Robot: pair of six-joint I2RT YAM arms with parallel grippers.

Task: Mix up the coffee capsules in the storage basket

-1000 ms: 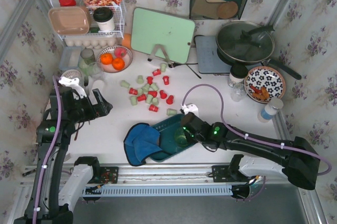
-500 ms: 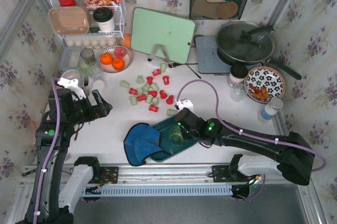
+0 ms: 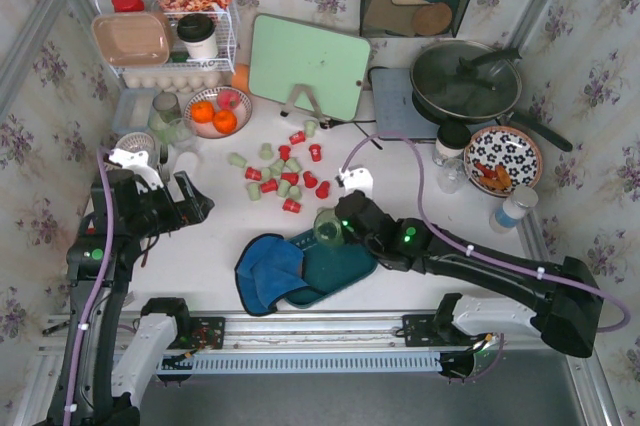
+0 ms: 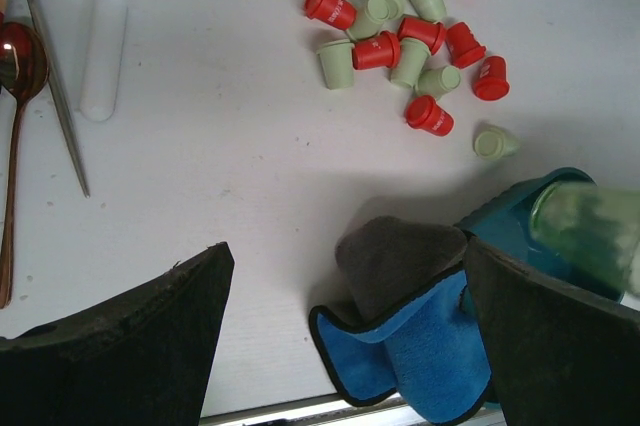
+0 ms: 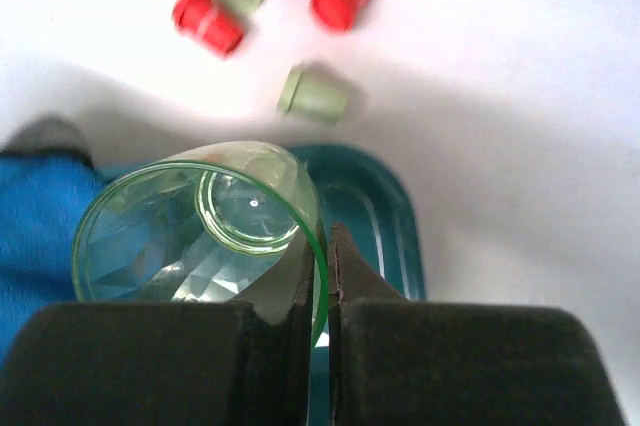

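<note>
Several red and pale green coffee capsules (image 3: pixel 280 178) lie scattered on the white table, beyond the storage basket; they also show in the left wrist view (image 4: pixel 405 36) and the right wrist view (image 5: pixel 315 94). The dark teal storage basket (image 3: pixel 345 268) sits near the front edge, and I see no capsules in it. It also shows in the right wrist view (image 5: pixel 385 211). A blue cloth (image 3: pixel 268 271) covers its left end. My right gripper (image 3: pixel 345 224) is shut on the rim of a green glass cup (image 5: pixel 200 231), held tilted over the basket's far edge. My left gripper (image 4: pixel 345 256) is open and empty, left of the cloth.
A spoon (image 4: pixel 18 66), a fork (image 4: pixel 50 86) and a white utensil (image 4: pixel 100 56) lie at the left. A bowl of oranges (image 3: pixel 216 111), a wire rack (image 3: pixel 165 36), a green cutting board (image 3: pixel 308 66), a lidded pan (image 3: pixel 466 81) and a patterned plate (image 3: pixel 503 159) stand behind.
My right gripper has lifted the green glass cup out of the basket and carried it toward the basket's far edge. The left arm has barely moved.
</note>
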